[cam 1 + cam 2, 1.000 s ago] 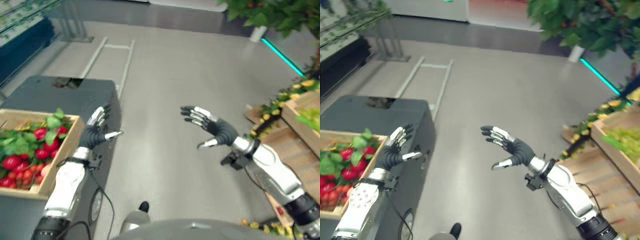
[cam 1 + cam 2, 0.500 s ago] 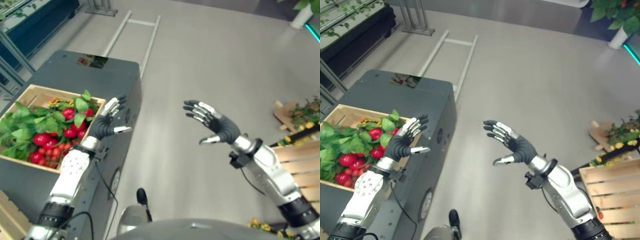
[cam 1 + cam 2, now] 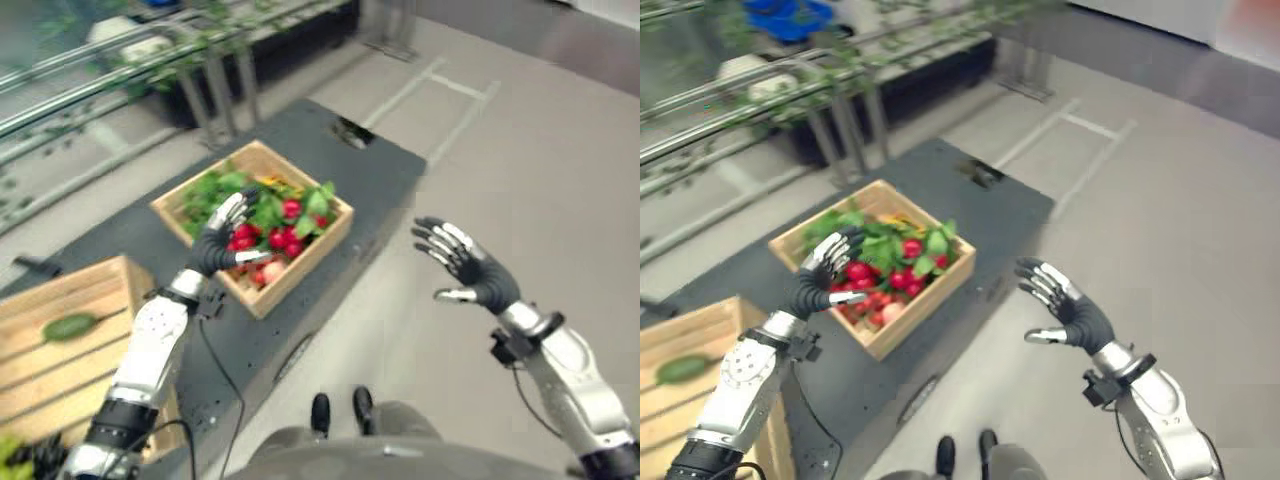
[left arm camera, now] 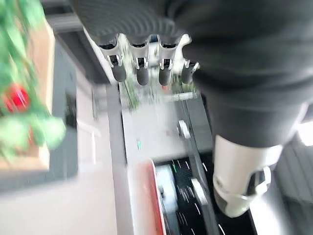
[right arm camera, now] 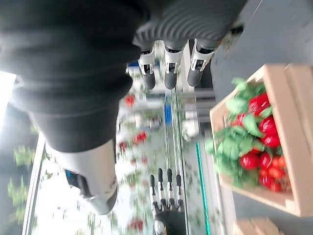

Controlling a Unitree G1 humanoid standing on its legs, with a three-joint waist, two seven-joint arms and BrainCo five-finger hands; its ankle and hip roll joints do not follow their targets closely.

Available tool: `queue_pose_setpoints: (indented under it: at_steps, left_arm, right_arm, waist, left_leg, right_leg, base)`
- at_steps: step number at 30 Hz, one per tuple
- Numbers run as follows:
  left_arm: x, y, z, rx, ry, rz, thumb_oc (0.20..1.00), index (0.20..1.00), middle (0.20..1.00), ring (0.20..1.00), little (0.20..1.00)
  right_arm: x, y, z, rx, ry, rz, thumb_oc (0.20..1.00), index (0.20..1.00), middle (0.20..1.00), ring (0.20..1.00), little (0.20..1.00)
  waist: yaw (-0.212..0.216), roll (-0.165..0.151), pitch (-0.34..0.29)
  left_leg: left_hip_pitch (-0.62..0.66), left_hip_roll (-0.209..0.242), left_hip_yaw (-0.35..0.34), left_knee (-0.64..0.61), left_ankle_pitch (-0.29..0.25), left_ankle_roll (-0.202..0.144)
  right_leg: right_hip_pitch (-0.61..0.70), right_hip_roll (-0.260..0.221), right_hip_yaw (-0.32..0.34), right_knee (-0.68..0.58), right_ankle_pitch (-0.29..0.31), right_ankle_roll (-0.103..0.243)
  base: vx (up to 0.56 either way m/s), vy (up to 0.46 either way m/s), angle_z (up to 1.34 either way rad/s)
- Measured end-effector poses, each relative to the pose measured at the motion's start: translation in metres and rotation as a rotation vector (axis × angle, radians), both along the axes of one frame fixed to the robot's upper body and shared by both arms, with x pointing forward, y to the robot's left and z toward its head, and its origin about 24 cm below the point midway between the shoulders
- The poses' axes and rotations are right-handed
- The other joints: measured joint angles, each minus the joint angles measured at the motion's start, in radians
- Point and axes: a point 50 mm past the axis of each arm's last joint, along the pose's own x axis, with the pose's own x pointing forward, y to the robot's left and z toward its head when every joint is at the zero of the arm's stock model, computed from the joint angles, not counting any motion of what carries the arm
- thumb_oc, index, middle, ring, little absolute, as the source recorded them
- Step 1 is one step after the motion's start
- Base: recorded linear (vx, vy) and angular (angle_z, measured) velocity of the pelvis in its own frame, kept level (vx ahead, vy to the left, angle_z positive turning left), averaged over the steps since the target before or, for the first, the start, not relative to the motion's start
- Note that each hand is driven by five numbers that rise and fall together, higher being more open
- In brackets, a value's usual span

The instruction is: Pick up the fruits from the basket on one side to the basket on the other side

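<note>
The transfer looks barely begun, if begun at all; the wooden basket on the dark grey surface is packed with red fruits among green leaves, and none of it is in either hand; the left robot hand hovers at the near-left edge of that basket with its fingers straight and spread and its thumb out to the side, holding nothing, and its wrist view confirms straight fingers with nothing between them; the right robot hand is raised over the bare floor, well apart from the basket, likewise spread open and empty, which its own wrist view bears out; the second wooden crate sits to the left and nearer the robot, and inside it, on its slatted bottom, lies one green fruit or leaf, too blurred to tell which; whether that crate is the destination is a guess; judged from this, every pick, carry and drop remains to be done, starting with closing on a first red fruit.
</note>
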Motion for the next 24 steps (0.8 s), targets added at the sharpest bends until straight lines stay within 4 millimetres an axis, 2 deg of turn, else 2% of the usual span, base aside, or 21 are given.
queue_pose_setpoints:
  at_steps: [1,5,7,9,10,11,12,13,14,15,16,17,18,19,21,22,23,24]
  left_arm:
    - [-0.004,0.001,-0.004,-0.002,0.015,0.007,1.0,1.0,1.0,1.0,1.0]
    - [-0.006,0.005,-0.005,-0.004,0.018,0.03,1.0,1.0,1.0,1.0,1.0]
    - [-0.005,0.006,-0.003,-0.01,0.007,0.042,1.0,1.0,1.0,1.0,1.0]
    - [-0.004,0.007,-0.003,-0.014,0.005,0.051,1.0,1.0,1.0,1.0,1.0]
    - [0.001,0.007,-0.002,-0.013,0.0,0.056,1.0,1.0,1.0,1.0,1.0]
    - [0.006,0.005,0.002,-0.016,-0.018,0.057,1.0,1.0,1.0,1.0,1.0]
    - [0.01,0.005,0.009,-0.021,-0.047,0.06,1.0,1.0,1.0,1.0,1.0]
    - [0.01,0.007,0.011,-0.017,-0.055,0.071,1.0,1.0,1.0,1.0,1.0]
    - [0.011,0.006,0.011,-0.02,-0.057,0.071,1.0,1.0,1.0,1.0,1.0]
    - [0.01,0.004,0.012,-0.027,-0.063,0.067,1.0,1.0,1.0,1.0,1.0]
    - [0.01,0.005,0.012,-0.026,-0.062,0.068,1.0,1.0,1.0,1.0,1.0]
    - [0.011,0.004,0.013,-0.032,-0.069,0.069,1.0,1.0,1.0,1.0,1.0]
    - [0.012,0.003,0.014,-0.035,-0.075,0.068,1.0,1.0,1.0,1.0,1.0]
    - [0.013,0.003,0.015,-0.037,-0.079,0.072,1.0,1.0,1.0,1.0,1.0]
    - [0.013,0.004,0.015,-0.039,-0.077,0.078,1.0,1.0,1.0,1.0,1.0]
    - [0.012,0.005,0.014,-0.038,-0.075,0.089,1.0,1.0,1.0,1.0,1.0]
    - [0.012,0.007,0.015,-0.037,-0.08,0.096,1.0,1.0,1.0,1.0,1.0]
    - [0.013,0.009,0.018,-0.037,-0.09,0.106,1.0,1.0,1.0,1.0,1.0]
  right_arm:
    - [0.006,-0.002,0.0,0.008,-0.005,-0.015,1.0,1.0,1.0,1.0,1.0]
    - [0.018,-0.005,0.004,0.013,-0.021,-0.042,1.0,1.0,1.0,1.0,1.0]
    - [0.016,-0.006,0.002,0.019,-0.015,-0.051,1.0,1.0,1.0,1.0,1.0]
    - [0.014,-0.006,0.0,0.022,-0.007,-0.055,1.0,1.0,1.0,1.0,1.0]
    - [0.014,-0.006,0.001,0.027,-0.01,-0.067,1.0,1.0,1.0,1.0,1.0]
    - [0.015,-0.006,0.004,0.023,-0.02,-0.071,1.0,1.0,1.0,1.0,1.0]
    - [0.018,-0.006,0.007,0.02,-0.036,-0.073,1.0,1.0,1.0,1.0,1.0]
    - [0.023,-0.004,0.011,0.035,-0.054,-0.08,1.0,1.0,1.0,1.0,1.0]
    - [0.023,-0.004,0.013,0.041,-0.061,-0.087,1.0,1.0,1.0,1.0,1.0]
    - [0.024,-0.006,0.016,0.039,-0.073,-0.097,1.0,1.0,1.0,1.0,1.0]
    - [0.025,-0.006,0.017,0.039,-0.08,-0.099,1.0,1.0,1.0,1.0,1.0]
    - [0.026,-0.007,0.018,0.044,-0.084,-0.109,1.0,1.0,1.0,1.0,1.0]
    - [0.026,-0.008,0.018,0.045,-0.082,-0.114,1.0,1.0,1.0,1.0,1.0]
    - [0.025,-0.008,0.014,0.062,-0.068,-0.124,1.0,1.0,1.0,1.0,1.0]
    - [0.025,-0.007,0.012,0.079,-0.064,-0.134,1.0,1.0,1.0,1.0,1.0]
    - [0.025,-0.008,0.013,0.08,-0.07,-0.14,1.0,1.0,1.0,1.0,1.0]
    - [0.025,-0.008,0.014,0.082,-0.074,-0.146,1.0,1.0,1.0,1.0,1.0]
    - [0.025,-0.01,0.014,0.089,-0.079,-0.163,1.0,1.0,1.0,1.0,1.0]
  waist:
    - [0.029,0.002,-0.013]
    - [0.072,-0.008,-0.022]
    - [0.061,-0.02,-0.025]
    - [0.057,-0.025,-0.026]
    - [0.034,-0.04,-0.021]
    - [0.011,-0.05,-0.014]
    - [0.008,-0.049,-0.003]
    - [0.032,-0.046,0.0]
    - [0.018,-0.049,0.002]
    - [0.007,-0.033,0.006]
    - [0.013,-0.021,0.012]
    - [0.006,-0.001,0.02]
    - [0.001,0.006,0.024]
    - [0.006,0.001,0.025]
    - [0.006,-0.009,0.022]
    - [0.015,-0.013,0.02]
    - [0.021,-0.018,0.02]
    - [0.019,-0.038,0.026]
  left_leg:
    - [0.004,0.005,-0.035,0.008,0.0,-0.003]
    - [0.0,0.023,-0.083,0.021,-0.014,-0.029]
    - [-0.006,0.021,-0.147,0.02,-0.01,-0.058]
    - [-0.006,0.024,-0.147,0.012,0.0,-0.083]
    - [-0.055,0.009,-0.077,0.02,0.013,-0.196]
    - [-0.087,0.016,0.081,0.054,-0.035,-0.247]
    - [-0.114,0.058,0.214,0.08,-0.047,-0.217]
    - [-0.115,0.126,0.296,0.116,-0.074,-0.187]
    - [-0.111,0.142,0.299,0.129,-0.074,-0.186]
    - [-0.08,0.183,0.278,0.121,-0.042,-0.173]
    - [-0.067,0.199,0.264,0.117,-0.038,-0.181]
    - [-0.069,0.203,0.237,0.091,-0.039,-0.182]
    - [-0.065,0.2,0.235,0.081,-0.042,-0.174]
    - [-0.06,0.192,0.22,0.046,-0.03,-0.153]
    - [-0.059,0.182,0.221,0.029,-0.021,-0.14]
    - [-0.068,0.182,0.237,0.01,-0.027,-0.145]
    - [-0.072,0.192,0.287,0.015,-0.034,-0.143]
    - [-0.078,0.21,0.335,0.053,-0.046,-0.161]
  right_leg:
    - [0.054,-0.002,-0.055,-0.043,0.025,-0.023]
    - [0.154,0.018,-0.111,-0.157,0.036,-0.037]
    - [0.193,0.016,-0.171,-0.201,0.036,-0.038]
    - [0.209,0.019,-0.193,-0.217,0.035,-0.038]
    - [0.22,-0.009,-0.239,-0.244,0.04,-0.045]
    - [0.223,-0.027,-0.273,-0.265,0.046,-0.065]
    - [0.21,-0.031,-0.29,-0.259,0.049,-0.068]
    - [0.197,-0.036,-0.312,-0.246,0.047,-0.073]
    - [0.203,-0.041,-0.325,-0.244,0.044,-0.07]
    - [0.207,-0.044,-0.35,-0.231,0.036,-0.057]
    - [0.21,-0.044,-0.368,-0.224,0.033,-0.052]
    - [0.204,-0.046,-0.385,-0.208,0.028,-0.039]
    - [0.203,-0.047,-0.396,-0.205,0.028,-0.031]
    - [0.204,-0.055,-0.419,-0.207,0.035,-0.022]
    - [0.205,-0.063,-0.425,-0.209,0.036,-0.01]
    - [0.212,-0.074,-0.426,-0.212,0.04,-0.005]
    - [0.22,-0.085,-0.429,-0.221,0.045,0.0]
    - [0.226,-0.104,-0.436,-0.226,0.048,0.004]
  base:
    - [0.06,-0.182,1.09]
    - [0.01,-0.17,0.95]
    - [-0.06,-0.118,1.13]
    - [-0.13,0.028,1.2]
    - [-0.17,0.042,1.44]
    - [-0.13,-0.01,1.54]
    - [-0.1,-0.032,0.89]
    - [-0.08,-0.032,0.63]
    - [-0.08,-0.012,0.59]
    - [-0.05,0.014,0.68]
    - [-0.01,0.035,0.65]
    - [0.01,0.08,0.49]
    - [0.02,0.09,0.62]
    - [0.01,0.145,0.53]
    - [0.01,0.185,0.42]
    - [0.01,0.231,0.44]
    - [0.02,0.277,0.59]
    - [0.02,0.343,0.5]
